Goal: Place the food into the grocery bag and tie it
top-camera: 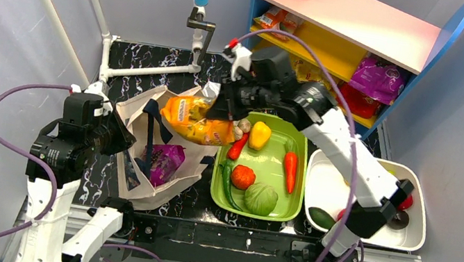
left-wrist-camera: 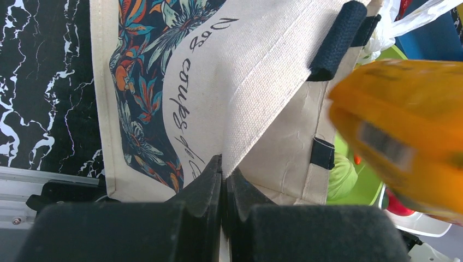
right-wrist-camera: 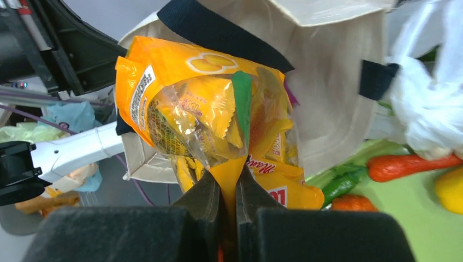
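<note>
The grocery bag (top-camera: 135, 189) is a cream canvas tote with a floral print and dark handles, lying open on the black marble table. A purple snack packet (top-camera: 166, 161) lies inside it. My left gripper (top-camera: 117, 137) is shut on the bag's left rim, and the cloth (left-wrist-camera: 262, 71) runs down from the pinched fingertips of that gripper (left-wrist-camera: 223, 164). My right gripper (top-camera: 223, 105) is shut on the edge of an orange-yellow snack packet (top-camera: 196, 120), which hangs over the bag's right side. In the right wrist view the packet (right-wrist-camera: 202, 98) hangs from this gripper (right-wrist-camera: 229, 174) before the bag (right-wrist-camera: 333, 82).
A green tray (top-camera: 290, 214) right of the bag holds a carrot (top-camera: 290, 170), a yellow pepper (top-camera: 259, 135), a cabbage (top-camera: 261, 197) and a tomato (top-camera: 243, 176). A white bin (top-camera: 410, 233) stands further right. A shelf (top-camera: 372, 26) with snack packets rises behind, a white pipe frame (top-camera: 147, 70) at back left.
</note>
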Motion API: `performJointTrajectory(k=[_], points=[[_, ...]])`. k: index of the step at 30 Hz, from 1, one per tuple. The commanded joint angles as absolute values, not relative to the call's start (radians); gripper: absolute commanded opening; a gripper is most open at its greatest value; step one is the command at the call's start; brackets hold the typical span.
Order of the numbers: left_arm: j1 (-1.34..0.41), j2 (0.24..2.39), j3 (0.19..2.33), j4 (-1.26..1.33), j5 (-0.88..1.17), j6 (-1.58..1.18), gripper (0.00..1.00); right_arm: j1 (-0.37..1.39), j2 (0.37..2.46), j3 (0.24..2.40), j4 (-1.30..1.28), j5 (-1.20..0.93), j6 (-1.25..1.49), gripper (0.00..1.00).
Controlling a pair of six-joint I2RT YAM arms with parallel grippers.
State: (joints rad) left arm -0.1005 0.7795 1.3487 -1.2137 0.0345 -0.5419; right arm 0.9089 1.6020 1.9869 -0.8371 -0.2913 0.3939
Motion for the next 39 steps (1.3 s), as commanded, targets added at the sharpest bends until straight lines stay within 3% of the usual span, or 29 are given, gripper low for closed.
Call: performJointTrajectory(k=[1,18,36,39], points=[[-0.108,0.751,1.376,-1.226,0.071,-0.536,0.0,0.989,1.709,2.109,-0.764,-0.364,0.418,0.01],[-0.107,0.749,1.391,-1.23,0.035,-0.529,0.0,1.056,1.925,2.218,-0.87,-0.562,0.404,0.01],[-0.108,0.763,1.401,-1.225,0.032,-0.536,0.0,1.158,2.094,2.253,-0.926,-0.482,0.355,0.01],[-0.107,0.76,1.399,-1.231,0.032,-0.538,0.0,1.159,2.079,2.213,-0.885,-0.457,0.367,0.24]])
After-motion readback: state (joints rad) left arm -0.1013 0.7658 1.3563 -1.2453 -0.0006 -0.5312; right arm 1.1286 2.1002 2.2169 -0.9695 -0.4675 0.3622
